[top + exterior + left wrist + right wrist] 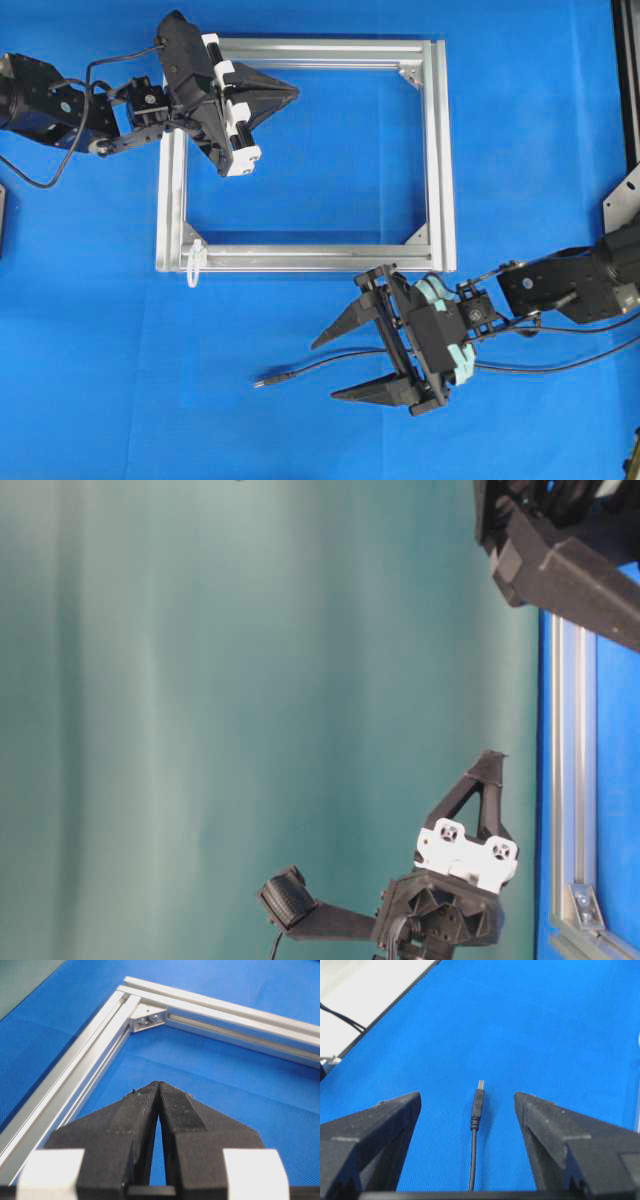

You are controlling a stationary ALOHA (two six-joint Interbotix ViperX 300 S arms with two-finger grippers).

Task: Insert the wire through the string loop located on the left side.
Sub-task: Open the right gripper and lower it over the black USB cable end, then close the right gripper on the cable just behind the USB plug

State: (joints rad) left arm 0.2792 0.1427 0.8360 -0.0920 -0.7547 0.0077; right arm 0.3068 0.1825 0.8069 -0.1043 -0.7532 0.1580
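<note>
- The right gripper (335, 368) had its fingers wide apart, with the wire (477, 1105) flat on the blue table (520, 120) between them.
- It should close gently just behind the plug.
- The left gripper (290, 93) was pinched together, holding nothing.
- The string loop (195, 262) hung at the silver frame (440, 150)'s near left corner.

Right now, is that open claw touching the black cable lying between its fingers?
Apart. The right wrist view shows blue mat either side of the cable, between the right claw's open fingers.

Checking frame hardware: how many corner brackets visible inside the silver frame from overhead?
2. One corner bracket at the silver frame's far right corner, one at its near right. Left corners: any bracket may be hidden by the left gripper or profile.
</note>
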